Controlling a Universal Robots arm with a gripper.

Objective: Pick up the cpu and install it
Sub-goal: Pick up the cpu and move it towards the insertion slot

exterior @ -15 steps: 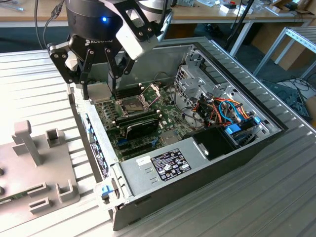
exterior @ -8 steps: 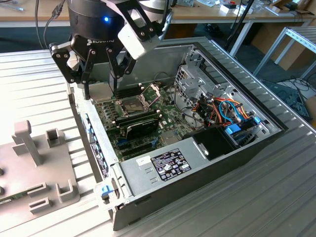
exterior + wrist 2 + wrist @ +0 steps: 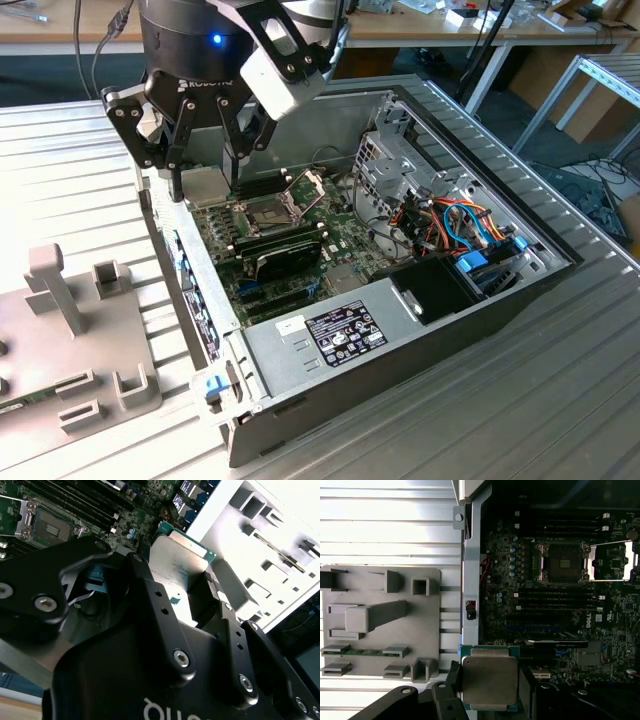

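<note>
The cpu, one flat square chip with a dull silver-grey lid on a green-edged base, hangs in mid-air clamped by two opposite edges between the two black fingers of the single gripper. It sits over the side wall of the open computer case at the exterior view's left, where the case faces the grey parts holder. In the second wrist view the chip sits tilted between the same fingers, lid towards the camera.

By its look the chip should be light and stiff, with a smooth lid that could slip under a loose pinch and an underside too delicate to touch. The bare side edges, where the fingers grip it now, seem the only safe hold.

Further right, on the green motherboard, one dark square socket lies apart from the chip, its hinged metal frame swung up. One long black module lies nearer the camera in the exterior view. The count: one chip, one socket, one module, one case, one holder, one arm
</note>
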